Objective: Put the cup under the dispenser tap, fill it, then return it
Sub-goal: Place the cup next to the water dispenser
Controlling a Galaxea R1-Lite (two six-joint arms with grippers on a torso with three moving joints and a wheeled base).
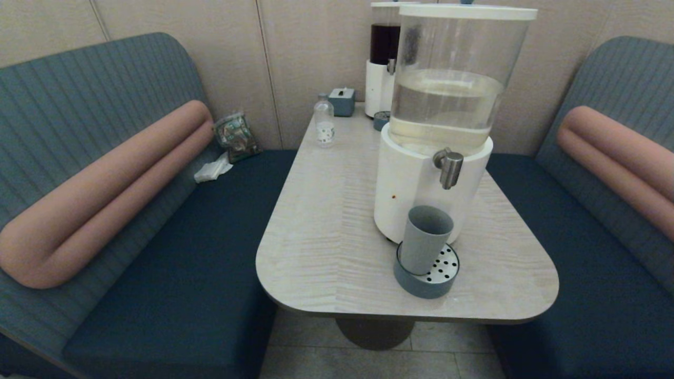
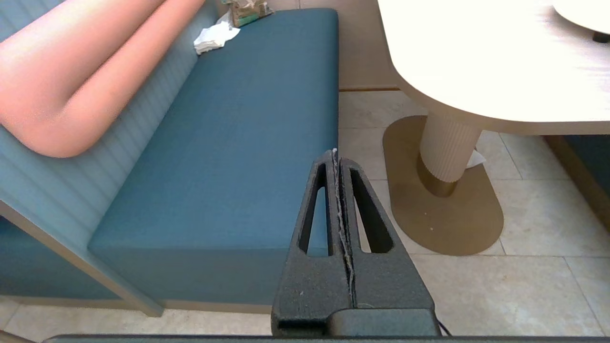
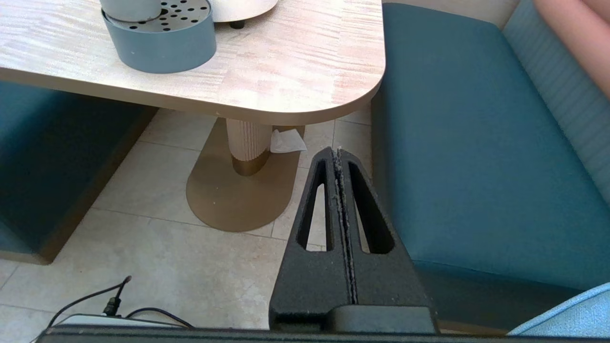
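From the head view we see the cup [image 1: 426, 238] standing on the drip tray [image 1: 427, 283] below the dispenser tap [image 1: 449, 167], while our left gripper [image 2: 335, 153] and right gripper [image 3: 337, 150] each hang empty, fingers pressed together, below table [image 1: 326, 231] height.

Left pincer [image 2: 335, 153], right pincer [image 3: 336, 151]: black, textured, slotted tapered fingers.

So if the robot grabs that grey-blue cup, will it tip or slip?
The cup is tall and narrower at its base, and it seems to lean on the round tray, so a nudge could probably tip it. Its matte, handle-free wall tapers downward, so it may hang well in a squeeze. It looks rigid, likely light unless filled.
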